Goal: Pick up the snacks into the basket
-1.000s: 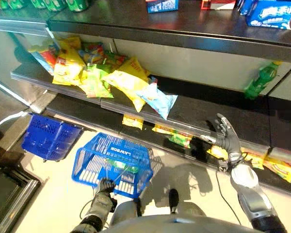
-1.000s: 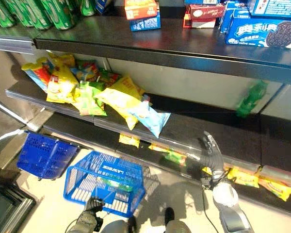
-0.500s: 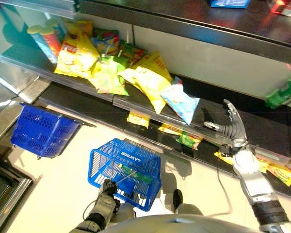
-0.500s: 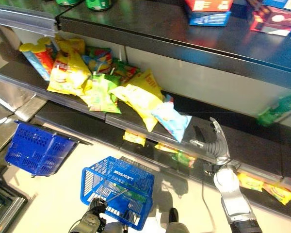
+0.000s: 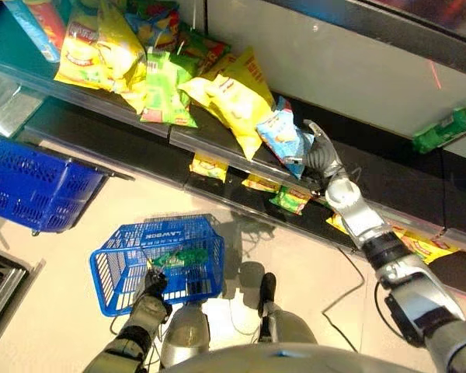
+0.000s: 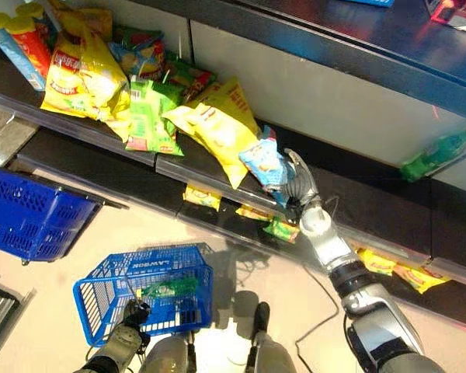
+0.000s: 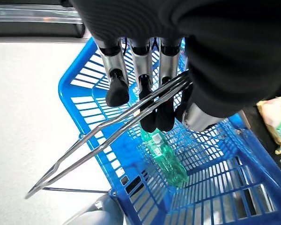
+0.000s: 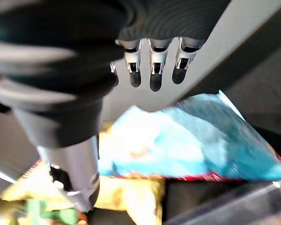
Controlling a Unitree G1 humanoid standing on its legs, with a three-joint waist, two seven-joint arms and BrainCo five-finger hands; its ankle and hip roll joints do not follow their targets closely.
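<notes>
1. The blue wire shopping basket [image 5: 157, 256] hangs by its thin metal handle from the left hand [image 7: 150, 101], whose fingers are curled round that handle. Below that hand, down in the basket, lies one green plastic bottle [image 7: 165, 154]; I can make out no snack bag in there, so the job looks barely begun.

2. The right hand [image 5: 318, 159] is up at the dark shelf [image 5: 388, 183], fingers straight and spread, holding nothing. The light-blue crinkly snack bag [image 5: 282, 140] sits just beside those fingers, on the side toward the other snacks; I can't tell whether they touch it.

3. That bag lies flat-ish on the shelf, its long axis slanting from the shelf's back wall down to the front lip, lower end nearest the hand.

4. Further off past it from the hand: the yellow snack bags [image 5: 229, 101] and green snack bags [image 5: 163, 97], all left to collect, as I judge it.
</notes>
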